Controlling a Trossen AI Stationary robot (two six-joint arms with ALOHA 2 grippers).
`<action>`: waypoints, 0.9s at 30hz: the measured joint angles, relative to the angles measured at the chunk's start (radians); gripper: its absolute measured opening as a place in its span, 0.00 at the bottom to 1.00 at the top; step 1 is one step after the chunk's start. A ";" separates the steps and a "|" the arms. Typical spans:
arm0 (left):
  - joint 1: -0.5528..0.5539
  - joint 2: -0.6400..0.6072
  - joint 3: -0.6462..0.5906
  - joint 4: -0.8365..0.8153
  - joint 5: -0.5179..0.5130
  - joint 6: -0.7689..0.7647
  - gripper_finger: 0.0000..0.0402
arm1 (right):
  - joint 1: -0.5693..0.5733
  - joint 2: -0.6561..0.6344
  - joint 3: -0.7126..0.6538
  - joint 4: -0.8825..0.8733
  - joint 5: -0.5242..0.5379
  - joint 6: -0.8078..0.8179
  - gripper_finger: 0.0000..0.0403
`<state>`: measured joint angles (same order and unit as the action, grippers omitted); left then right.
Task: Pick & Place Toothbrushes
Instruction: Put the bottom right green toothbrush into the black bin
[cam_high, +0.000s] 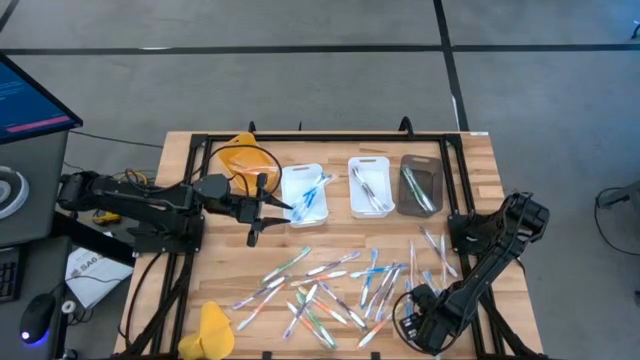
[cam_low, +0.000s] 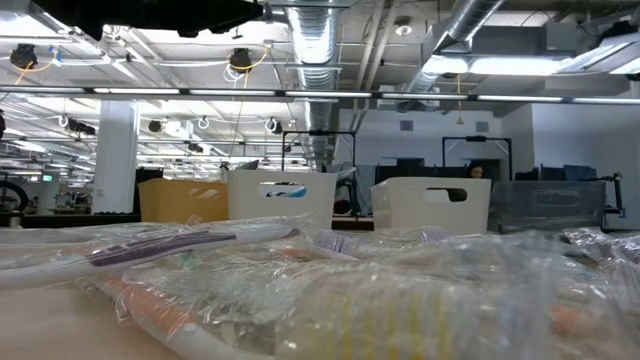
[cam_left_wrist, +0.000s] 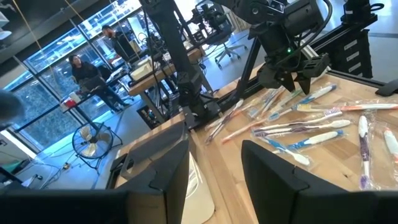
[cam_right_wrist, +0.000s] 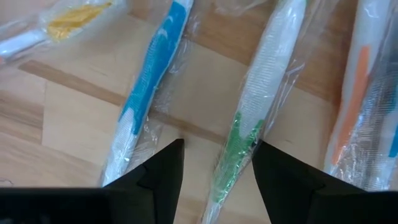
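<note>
Three trays (cam_high: 370, 186) and a yellow bowl (cam_high: 238, 160).

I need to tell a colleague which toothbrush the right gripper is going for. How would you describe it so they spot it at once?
Start at the loose pile of wrapped toothbrushes on the wooden table, then find the right gripper low over the pile's right end. Between its open fingers lies a wrapped white toothbrush with a green grip. Its neighbours are blue on one side and orange on the other.
</note>
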<state>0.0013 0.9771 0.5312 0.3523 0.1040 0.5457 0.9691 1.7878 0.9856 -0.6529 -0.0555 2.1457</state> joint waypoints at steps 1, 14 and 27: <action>0.000 0.000 0.000 0.000 0.000 0.000 0.35 | 0.000 0.000 0.000 0.000 0.000 0.002 0.45; 0.000 0.000 0.000 -0.017 0.000 -0.004 0.35 | 0.000 0.001 0.001 -0.011 0.002 0.036 0.45; 0.000 0.000 -0.022 -0.015 0.000 -0.001 0.35 | 0.000 0.000 0.001 -0.027 0.001 0.037 0.24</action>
<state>0.0013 0.9775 0.5095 0.3369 0.1035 0.5449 0.9695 1.7882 0.9863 -0.6800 -0.0547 2.1822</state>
